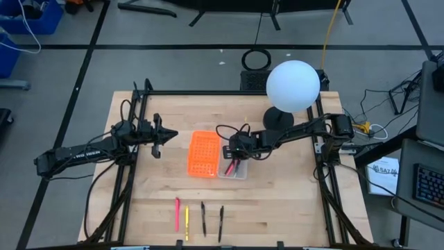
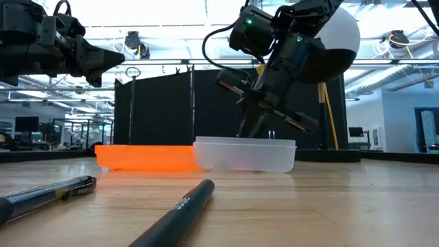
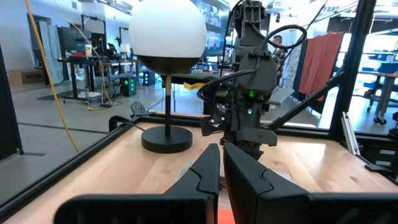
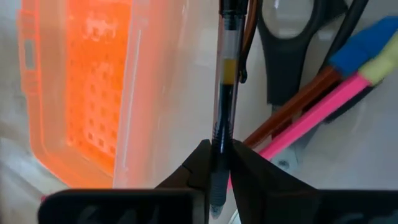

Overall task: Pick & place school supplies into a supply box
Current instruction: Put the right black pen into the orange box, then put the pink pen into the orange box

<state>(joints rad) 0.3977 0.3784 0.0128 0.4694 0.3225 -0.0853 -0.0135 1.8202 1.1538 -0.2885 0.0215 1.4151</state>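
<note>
Right fingers (image 4: 219, 163) around lengthwise pen (image 4: 225, 93)

clear supply box (image 1: 234, 169) | holds scissors (image 4: 292, 50), pink pen (image 4: 323, 109) | four pens (image 1: 199, 217) on table

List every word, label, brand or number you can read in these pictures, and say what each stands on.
No text can be read for certain.
Dark pen lying on the wooden table, low view: pale print near its tip, too blurred to read.
Left robot arm, high view: white lettering, too small to read.
Clear-barrelled pen between the right gripper's fingers: no lettering visible.
</note>
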